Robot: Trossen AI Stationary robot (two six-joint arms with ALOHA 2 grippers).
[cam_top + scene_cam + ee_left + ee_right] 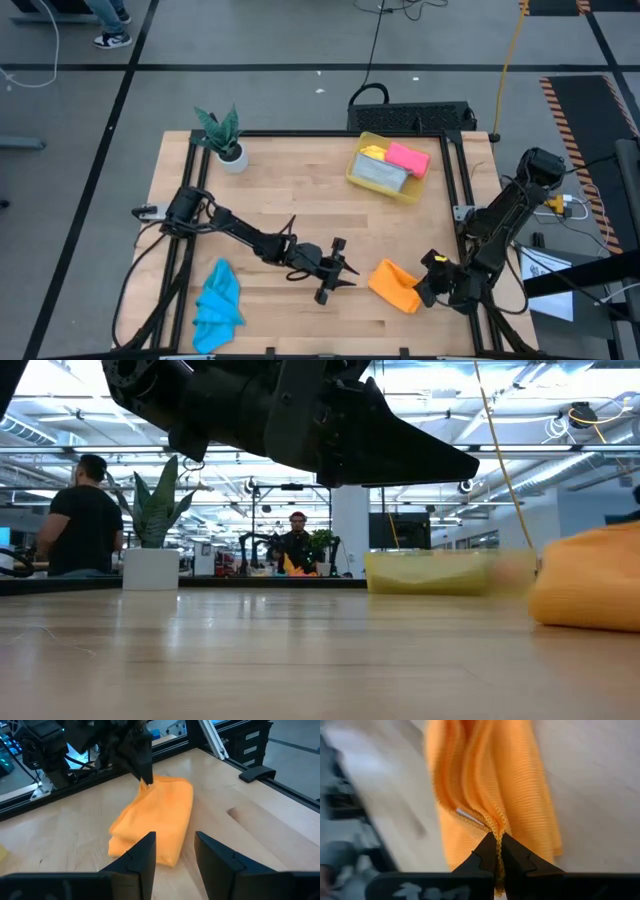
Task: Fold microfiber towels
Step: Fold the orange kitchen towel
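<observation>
my right tool (432,283) is pinched shut on the edge of the soft orange microfiber towel (394,285). i hold it by its stitched hem, where a few layers bunch together, so i can pull that edge over and make the fold neat. the towel is partly folded into a thick, puffy shape with round corners. it lies on the pale wooden surface (300,190) near the front right corner, just beside the black metal frame rail. its cloth looks fuzzy, with tiny ribs, and it hangs in soft waves below my pinch.

my left tool (335,272) waits near the middle of the surface, just beside the orange towel but not touching it. its two dark fingers stand apart with nothing between them. i think it waits there so it can press or catch the other side when needed.

the crumpled bright blue microfiber towel (218,305) lies in a loose heap near the front left. it is not folded yet, so it is probably next.

the see-through yellow plastic bin (357,170) sits at the back right. inside it i see the pink microfiber towel (408,157), the grey microfiber towel (379,175) and a bit of the yellow microfiber towel (372,151). they look flat and tidy, so i think that is where done towels go.

a small green plant in a white pot (230,152) stands at the back left, out of my way.
</observation>
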